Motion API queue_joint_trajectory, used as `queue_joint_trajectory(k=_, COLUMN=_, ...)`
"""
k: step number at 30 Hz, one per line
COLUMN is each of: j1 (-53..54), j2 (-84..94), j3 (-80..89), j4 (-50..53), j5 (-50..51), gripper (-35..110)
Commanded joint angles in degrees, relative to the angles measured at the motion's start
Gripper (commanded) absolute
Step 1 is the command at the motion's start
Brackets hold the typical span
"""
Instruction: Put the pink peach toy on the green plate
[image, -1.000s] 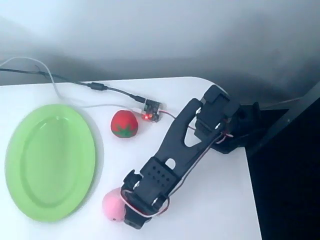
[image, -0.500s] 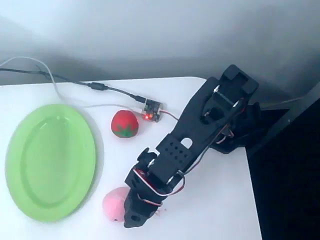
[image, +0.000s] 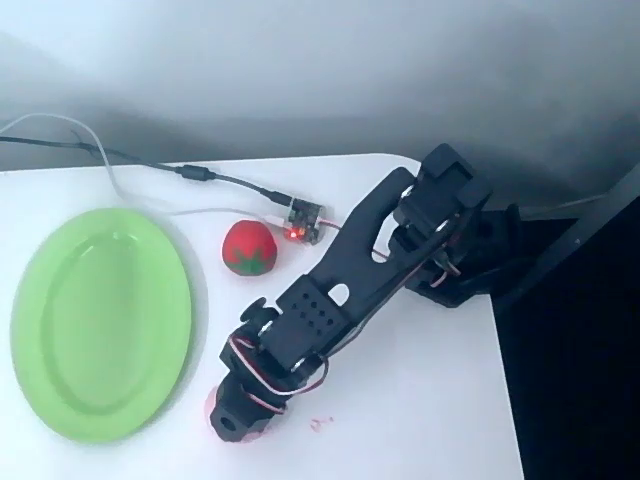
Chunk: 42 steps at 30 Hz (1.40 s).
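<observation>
In the overhead view the black arm reaches from the right edge of the white surface (image: 420, 400) down toward the lower left, its jaws (image: 236, 424) directly over the pink peach toy (image: 262, 430), which rests on the surface just beyond the lower right rim of the green plate (image: 100, 320) and shows as slivers of pink around the jaws. Whether the jaws are closed on the toy or spread around it cannot be told from above. The red round toy (image: 249, 247) with a green mark sits farther back, next to a small circuit board (image: 304, 222) with a red light and its cables.
</observation>
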Motion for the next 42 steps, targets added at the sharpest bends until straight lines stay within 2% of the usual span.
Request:
queue_joint_trajectory(k=1, j1=0.00, j2=0.00, j3=-0.79, j4=0.26, j5=-0.26, gripper=0)
queue_joint_trajectory(k=6, j1=0.00, j2=0.35, j3=-0.35, j4=0.44, j5=-1.93, gripper=0)
queue_joint_trajectory(k=10, j1=2.02, j2=6.15, j3=0.00, j4=7.73, j5=-5.36, gripper=0)
queue_joint_trajectory(k=15, j1=17.23, j2=16.35, j3=-2.11, j4=8.61, j5=-17.75, gripper=0)
queue_joint_trajectory(k=19, j1=27.51, j2=8.44, j3=-11.95, j4=5.71, j5=-23.99, gripper=0)
queue_joint_trajectory(k=24, j1=29.27, j2=-4.75, j3=-21.62, j4=5.71, j5=-22.15, gripper=0)
queue_joint_trajectory(k=29, j1=27.60, j2=-7.91, j3=-21.80, j4=5.71, j5=-13.71, gripper=0)
queue_joint_trajectory(k=31, j1=26.72, j2=-8.35, j3=-21.80, j4=5.71, j5=-9.23, gripper=9)
queue_joint_trajectory(k=33, j1=26.10, j2=-8.88, j3=-21.71, j4=5.89, j5=-8.26, gripper=25)
queue_joint_trajectory(k=36, j1=25.40, j2=-9.84, j3=-22.06, j4=5.45, j5=-3.87, gripper=31)
queue_joint_trajectory(k=39, j1=24.87, j2=-10.55, j3=-22.76, j4=5.36, j5=-2.29, gripper=40)
queue_joint_trajectory(k=42, j1=24.61, j2=-10.37, j3=-22.68, j4=5.45, j5=-2.64, gripper=41)
